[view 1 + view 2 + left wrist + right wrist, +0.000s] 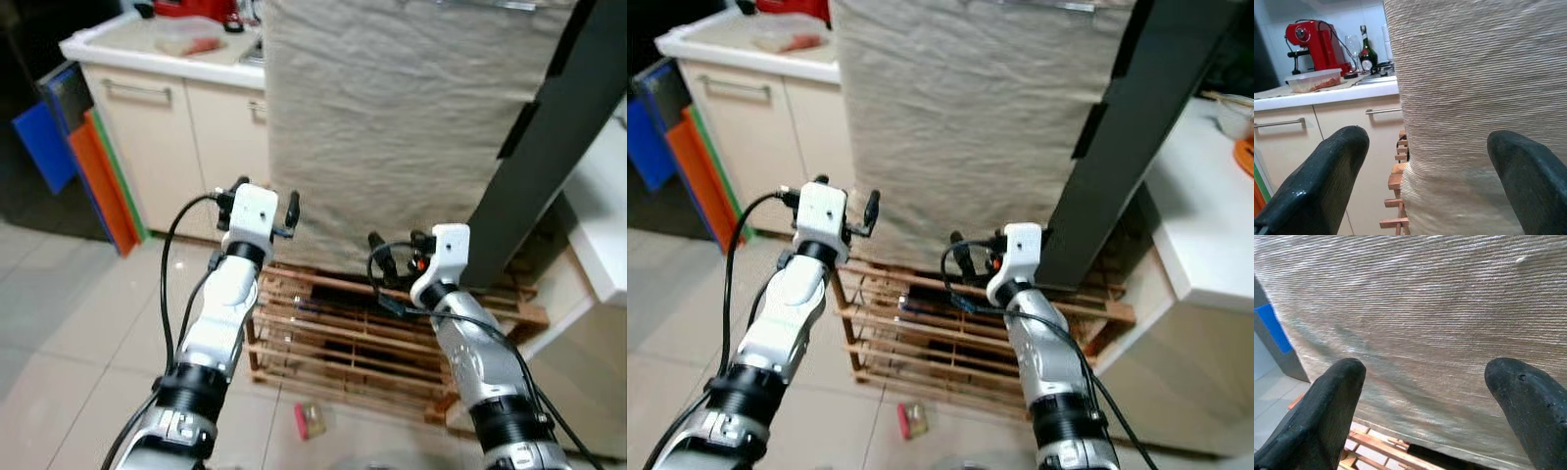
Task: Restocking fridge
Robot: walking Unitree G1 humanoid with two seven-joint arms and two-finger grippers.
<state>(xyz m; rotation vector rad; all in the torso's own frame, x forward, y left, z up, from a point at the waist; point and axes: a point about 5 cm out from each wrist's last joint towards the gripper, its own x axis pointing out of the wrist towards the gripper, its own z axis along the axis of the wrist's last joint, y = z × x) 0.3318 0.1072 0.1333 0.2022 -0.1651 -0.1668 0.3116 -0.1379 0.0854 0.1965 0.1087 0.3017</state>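
Head views: the cloth-draped fridge (392, 127) stands on a slatted wooden pallet (333, 343); left pincer (257, 208) and right pincer (397, 257) hover before the cloth's lower edge. A small packet (310, 421) lies on the floor before the pallet.

Left wrist: wide fingers (1317, 181) face coarse ribbed beige weave.

Right wrist: wide too. The drape looks soft and light; pinch its hem.

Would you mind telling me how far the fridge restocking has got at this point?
Nothing looks done yet. Both the left gripper and the right gripper are open and empty, raised before a beige cloth hanging over a wooden rack. A food container sits on the counter, a small packet on the floor. All stocking remains.
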